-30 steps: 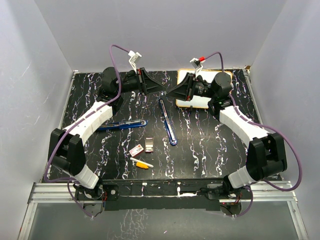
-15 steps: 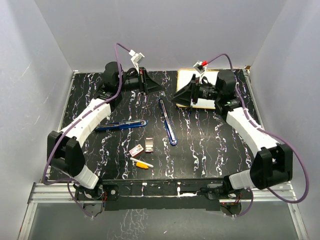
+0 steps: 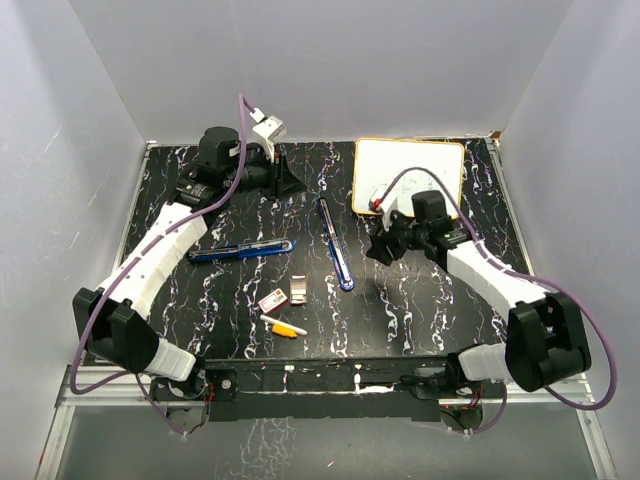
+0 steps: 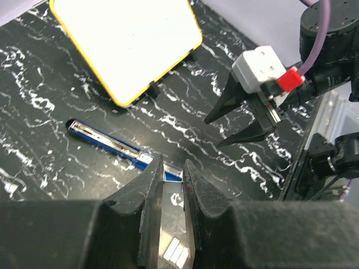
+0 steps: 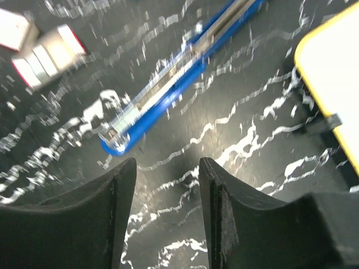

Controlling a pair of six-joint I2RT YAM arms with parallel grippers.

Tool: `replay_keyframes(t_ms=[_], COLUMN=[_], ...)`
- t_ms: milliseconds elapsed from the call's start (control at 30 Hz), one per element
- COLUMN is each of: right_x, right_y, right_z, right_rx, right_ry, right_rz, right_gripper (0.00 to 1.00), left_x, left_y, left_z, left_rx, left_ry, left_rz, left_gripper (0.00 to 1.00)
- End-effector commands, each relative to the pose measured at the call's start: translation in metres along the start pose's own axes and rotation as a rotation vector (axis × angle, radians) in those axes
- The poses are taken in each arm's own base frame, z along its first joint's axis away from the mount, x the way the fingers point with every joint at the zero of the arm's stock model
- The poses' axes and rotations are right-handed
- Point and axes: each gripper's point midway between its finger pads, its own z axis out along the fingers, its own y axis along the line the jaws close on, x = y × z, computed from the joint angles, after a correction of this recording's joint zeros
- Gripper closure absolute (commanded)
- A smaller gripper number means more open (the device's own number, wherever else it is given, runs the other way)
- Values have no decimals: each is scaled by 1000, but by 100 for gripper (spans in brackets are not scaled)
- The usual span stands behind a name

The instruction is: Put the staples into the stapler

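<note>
Right gripper [image 5: 166, 168] now hangs low over the table [image 3: 440, 310], right of centre in the top view. Its fingers are spread with only bare tabletop between them. A second ago it stood high at the back, tip to tip with the left gripper [image 4: 171, 163] and pressed shut. Since then it has let go, swung down and come toward the middle.

The left gripper has drawn back to the upper left of the top view. Its fingers are pressed almost together. A thin, shiny strip of staples is pinched between them.

The whiteboard [image 3: 408, 175] lies at the upper right. The stapler [image 3: 335, 243] lies open and slanted at the centre, silvery channel up, just left of the right gripper. A second blue bar [image 3: 243, 250] lies well apart to its left. The marker [image 3: 285, 327] is at lower centre.

Just above the marker are the rest of the staples [image 3: 297, 292], beside their box [image 3: 270, 301], on the table.

I judge loading has not begun. The freed right arm looks placed to work on the stapler or reach on to the staples.
</note>
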Motion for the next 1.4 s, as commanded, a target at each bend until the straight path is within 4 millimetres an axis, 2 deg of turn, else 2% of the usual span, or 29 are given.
replay_keyframes(t_ms=[0,300,467,667,767,867,967,1133,1267,1367], right_x=[22,51,57,57,51,39,27,13,5,-6], right_y=[-28,-5,10,44,59,68,71,77,81,80], right_z=[7,54,74,93,99,105,110,120,126,121], right_rx=[126,62,10,-65,-94,-120,-127,-156,-189,-186], right_ry=[71,152,166,184,165,128,83,32,8,-22], right_rz=[-216,-269,-266,-284,-270,-232,-191,-137,-107,-106], right_gripper=[52,61,64,66,67,68,68,69,70,70], left_x=[-7,4,6,6,11,8,12,19,31,40], left_y=[-3,12,18,21,29,35,47,56,59,54], left_z=[-24,-26,-27,-28,-27,-35,-35,-31,-27,-22], left_rx=[-65,-135,-157,-170,-207,-266,-323,-353,-351,-317], left_ry=[7,29,34,32,38,21,22,26,35,38], left_rz=[109,110,108,104,89,96,87,64,37,1], left_gripper=[98,98,98,98,98,98,98,98,98,98])
